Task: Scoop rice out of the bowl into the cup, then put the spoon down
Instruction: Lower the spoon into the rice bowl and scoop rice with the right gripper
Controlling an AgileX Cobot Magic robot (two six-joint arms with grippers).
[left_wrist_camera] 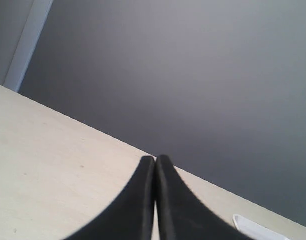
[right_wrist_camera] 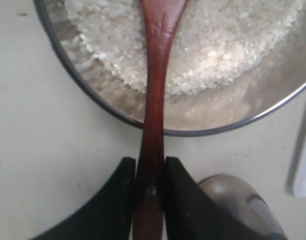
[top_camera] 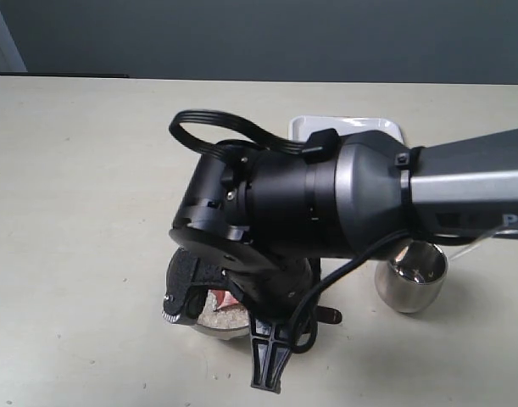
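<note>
Plainly, the spoon is clamped by its thin handle between the two dark fingers of the right gripper, which are closed only as far as the handle's width allows. The handle is carried across the rim of the bowl, and its broadening end is held over the rice. Whether the head is sunk in the grains cannot be told, since it is cut off at the edge of the right wrist view. The rice is heaped in the bowl, with bare steel shown between the grains and the rim.

In the exterior view the bowl is found on the table at the near side, a little left of the middle. It is largely hidden under the right arm, which is stretched in from the right. The cup is stood upright on the table to the right of the bowl, apart from it; its contents cannot be made out. A white tray is seen farther back, partly covered by the arm.

The left gripper is pressed fully together with nothing held between its fingers, and the table is seen beyond it.
</note>
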